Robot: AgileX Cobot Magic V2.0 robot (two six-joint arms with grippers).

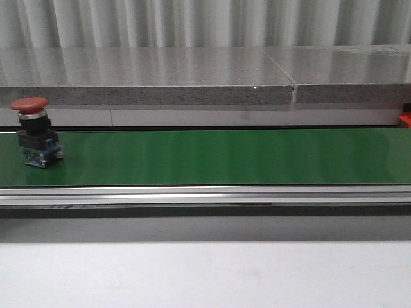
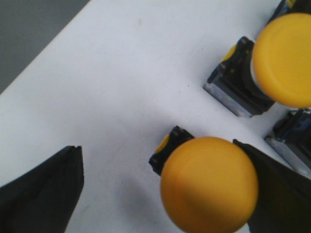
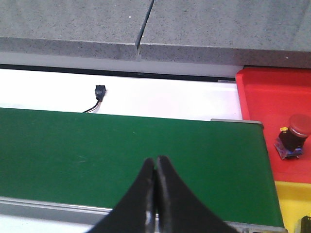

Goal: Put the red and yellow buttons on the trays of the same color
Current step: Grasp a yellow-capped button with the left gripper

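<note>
At the far left of the front view, a red button stands upright on the green conveyor belt, cap up on its dark switch body, so a claw could close on it from above; neither arm shows in this view, and the rest of the belt carries nothing. Low in the left wrist view, the left claw is spread wide, one dark finger at the lower left and the other at the lower right, with a yellow button between them, close against the right finger, on a white surface; I cannot tell whether the finger touches it. Another yellow button stands at the upper right, so this seems the spot where yellows gather. Across the bottom centre of the right wrist view, the right claw is closed on nothing, hovering over the belt. At the right edge, a red tray holds a second red button, with a yellow tray just below it.
</note>
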